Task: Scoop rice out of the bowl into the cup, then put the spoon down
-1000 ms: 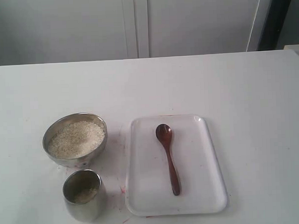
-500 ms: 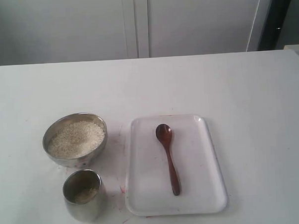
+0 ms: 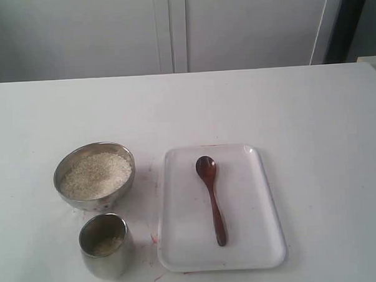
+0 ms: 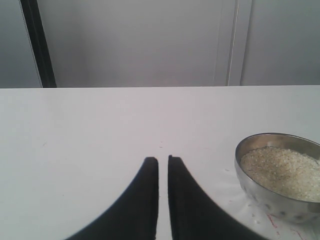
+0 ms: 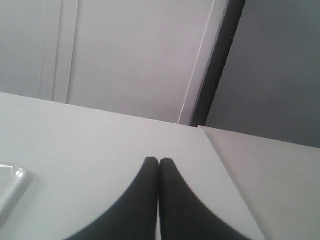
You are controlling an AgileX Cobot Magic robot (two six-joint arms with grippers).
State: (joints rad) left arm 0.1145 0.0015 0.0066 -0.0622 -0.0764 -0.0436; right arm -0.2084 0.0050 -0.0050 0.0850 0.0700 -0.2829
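The steel bowl (image 3: 59, 175) stands at the table's front left, filled with white rice (image 3: 94, 175). Just in front of it is the steel cup (image 3: 106, 260), with a little rice at its bottom. To their right, the dark wooden spoon (image 3: 212, 199) lies flat on a white tray (image 3: 254, 238), handle toward the front. No gripper appears in the exterior view. My left gripper (image 4: 163, 159) hovers over bare table with only a thin slit between its fingers and holds nothing; the bowl (image 4: 260, 195) of rice (image 4: 282, 172) is off to its side. My right gripper (image 5: 159, 160) is shut and empty.
The tray's corner (image 5: 10, 187) shows at the edge of the right wrist view. The white table's edge (image 5: 220, 155) runs close beside the right gripper. A white wall with panel seams stands behind the table.
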